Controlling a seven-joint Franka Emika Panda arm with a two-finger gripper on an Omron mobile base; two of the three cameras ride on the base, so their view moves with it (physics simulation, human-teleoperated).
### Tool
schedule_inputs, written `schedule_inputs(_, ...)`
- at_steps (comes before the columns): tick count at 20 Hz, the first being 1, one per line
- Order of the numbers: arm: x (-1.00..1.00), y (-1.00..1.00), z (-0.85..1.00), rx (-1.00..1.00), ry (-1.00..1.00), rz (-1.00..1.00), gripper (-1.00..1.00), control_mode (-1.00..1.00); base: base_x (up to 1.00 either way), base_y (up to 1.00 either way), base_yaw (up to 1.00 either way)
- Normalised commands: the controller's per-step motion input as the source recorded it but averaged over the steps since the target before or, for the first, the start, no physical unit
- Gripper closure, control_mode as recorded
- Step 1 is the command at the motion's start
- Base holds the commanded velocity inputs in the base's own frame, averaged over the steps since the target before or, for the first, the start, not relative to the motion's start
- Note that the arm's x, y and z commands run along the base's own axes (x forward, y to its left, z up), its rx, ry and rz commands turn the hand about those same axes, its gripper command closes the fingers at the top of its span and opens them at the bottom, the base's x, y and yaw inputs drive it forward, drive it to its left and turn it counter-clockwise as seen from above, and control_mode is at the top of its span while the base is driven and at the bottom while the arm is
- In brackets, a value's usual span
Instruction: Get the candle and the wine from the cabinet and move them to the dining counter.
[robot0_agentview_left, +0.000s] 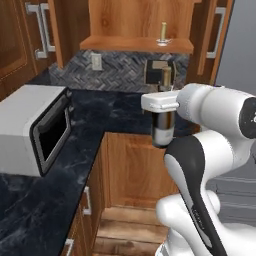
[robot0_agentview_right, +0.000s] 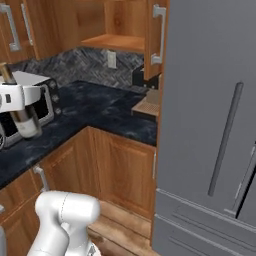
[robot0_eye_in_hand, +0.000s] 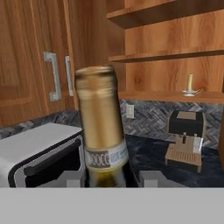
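My gripper (robot0_agentview_left: 162, 116) is shut on the wine (robot0_agentview_left: 163, 131), a dark bottle with a gold-capped neck and a pale label, held upright in the air in front of the worktop. From the right, the gripper (robot0_agentview_right: 22, 111) and the wine (robot0_agentview_right: 27, 125) sit at the far left. In the hand view the wine (robot0_eye_in_hand: 101, 127) rises between my fingertips (robot0_eye_in_hand: 72, 178). The candle (robot0_agentview_left: 163, 35), a pale stick on a small glassy base, stands on the shelf of the open cabinet (robot0_agentview_left: 135, 44); the hand view shows the candle (robot0_eye_in_hand: 190, 86) at the right. The dining counter is out of view.
A white microwave (robot0_agentview_left: 35, 125) sits on the dark marble worktop (robot0_agentview_left: 110, 112) to the left. A dark coffee machine (robot0_eye_in_hand: 186, 135) stands against the herringbone tiles under the cabinet. A tall grey fridge (robot0_agentview_right: 210, 125) closes off the right. Wooden base cabinets (robot0_agentview_left: 135, 170) lie below.
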Motion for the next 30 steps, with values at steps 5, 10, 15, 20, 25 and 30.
schedule_inputs(5, 0.00, 0.00, 0.00, 0.00, 0.00, 0.00, 1.00, 1.00, -0.61, -0.15, 0.35)
schedule_inputs(10, 0.00, 0.00, 0.00, 0.00, 0.00, 0.00, 1.00, 1.00, -0.56, -0.10, 0.36)
schedule_inputs(15, 0.00, 0.00, 0.00, 0.00, 0.00, 0.00, 1.00, 1.00, -0.51, -0.11, 0.37)
schedule_inputs(20, 0.00, 0.00, 0.00, 0.00, 0.00, 0.00, 1.00, 1.00, -0.48, -0.07, 0.37)
schedule_inputs(25, 0.00, 0.00, 0.00, 0.00, 0.00, 0.00, 1.00, 1.00, -0.52, -0.16, 0.38)
schedule_inputs(30, 0.00, 0.00, 0.00, 0.00, 0.00, 0.00, 1.00, 1.00, -0.54, -0.20, 0.39)
